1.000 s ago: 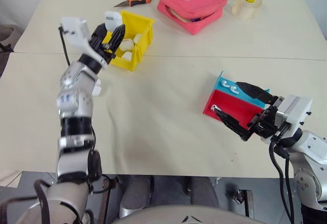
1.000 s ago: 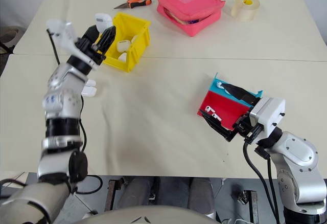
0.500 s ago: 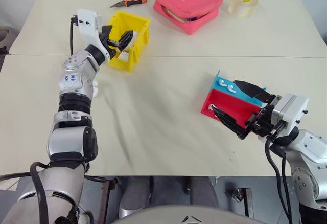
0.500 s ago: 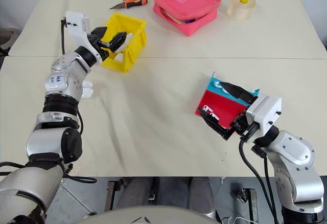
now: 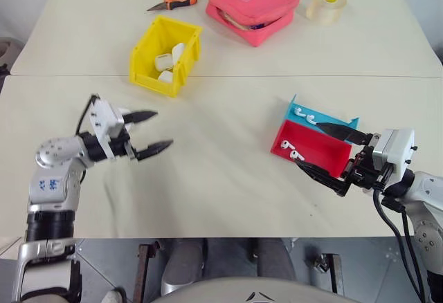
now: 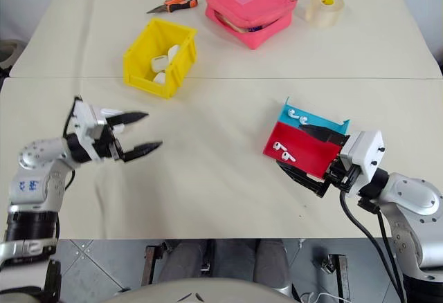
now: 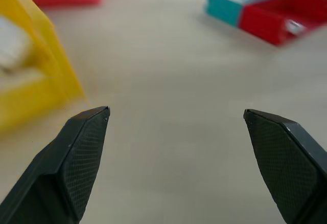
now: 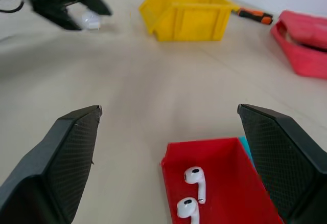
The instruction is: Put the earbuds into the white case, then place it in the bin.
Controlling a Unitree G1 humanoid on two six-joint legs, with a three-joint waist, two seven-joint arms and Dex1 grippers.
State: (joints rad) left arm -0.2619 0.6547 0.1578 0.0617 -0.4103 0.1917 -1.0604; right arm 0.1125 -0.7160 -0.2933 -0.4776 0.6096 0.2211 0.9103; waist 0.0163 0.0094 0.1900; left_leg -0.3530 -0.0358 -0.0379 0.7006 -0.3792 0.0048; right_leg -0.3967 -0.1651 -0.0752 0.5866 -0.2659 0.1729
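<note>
1. Earbuds: two lie in the red tray (image 5: 315, 149), one pair (image 8: 193, 191) near its front wall; two more (image 5: 302, 114) lie in the blue tray (image 5: 325, 120) just behind it; both trays sit side by side on the table (image 5: 221, 171) at the right.
2. Bin (image 5: 166, 54): yellow, far left of centre, well apart from the trays; it holds several white cases (image 5: 168, 61), at least three by count.
3. A further white case (image 6: 114, 113) appears to lie on the table just behind the left gripper; whether it is open or closed cannot be told.
4. Left gripper (image 5: 152, 131): fingers spread wide, holding nothing; it hovers level over bare table, in front of the bin.
5. Right gripper (image 5: 332, 156): fingers spread wide, empty, straddling the near corner of the trays; whether a fingertip touches a wall cannot be told.
6. Step in hand, as judged: a fresh cycle; take a case, then load earbuds.
7. Technique: approach one earbud only; close on the stem, not the glossy head, which is likely to slip; keep the tray from sliding under the fingertips.
8. Beyond the bin: a cutter (image 5: 176, 0), a pink pouch (image 5: 252, 4), a tape roll (image 5: 327, 4); none is needed.
</note>
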